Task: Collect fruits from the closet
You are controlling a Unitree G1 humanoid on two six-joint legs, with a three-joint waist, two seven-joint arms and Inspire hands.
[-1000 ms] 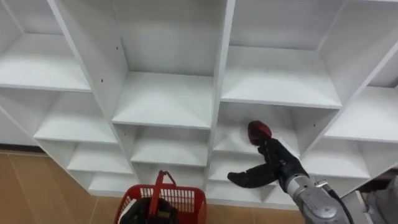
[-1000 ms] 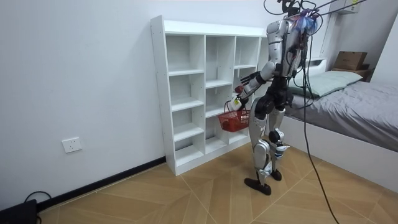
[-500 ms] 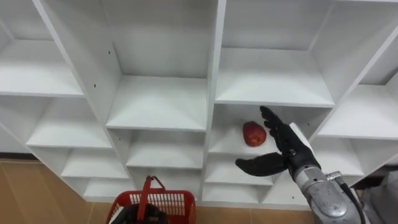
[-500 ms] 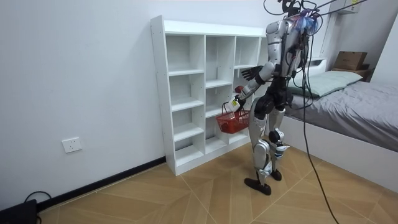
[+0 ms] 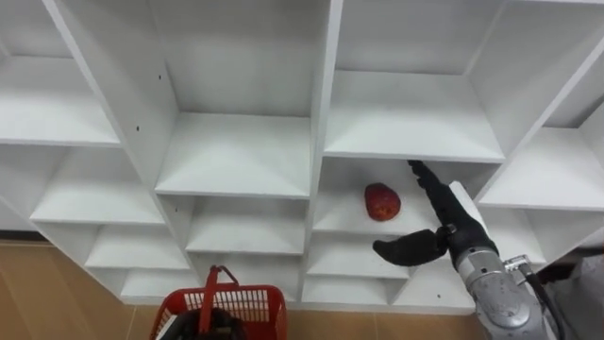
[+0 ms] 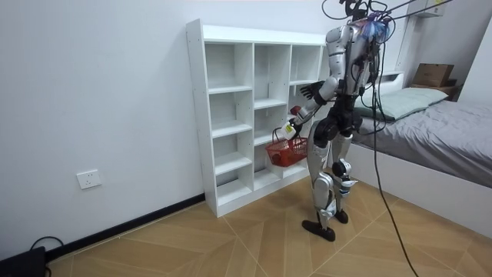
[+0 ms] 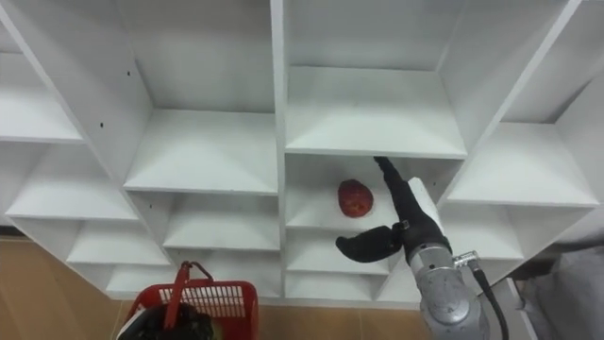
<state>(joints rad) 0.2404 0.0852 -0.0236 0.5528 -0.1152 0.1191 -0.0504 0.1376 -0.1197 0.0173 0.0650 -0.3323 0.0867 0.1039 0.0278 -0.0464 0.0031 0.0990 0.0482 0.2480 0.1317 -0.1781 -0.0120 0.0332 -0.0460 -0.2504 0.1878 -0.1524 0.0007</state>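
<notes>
Left eye: right hand (image 5: pixel 445 227) open and empty, just right of the red fruit (image 5: pixel 382 201). Fruit lies free on the closet (image 5: pixel 326 142) middle shelf. 1 s ago the hand covered it, now it's off. So no grab yet; looks like a re-approach.
Room: basket (image 6: pixel 286 151) hangs under left hand (image 6: pixel 290 128), hold can't tell. Right arm higher than before.
Right eye: same, hand and fruit just apart.
</notes>
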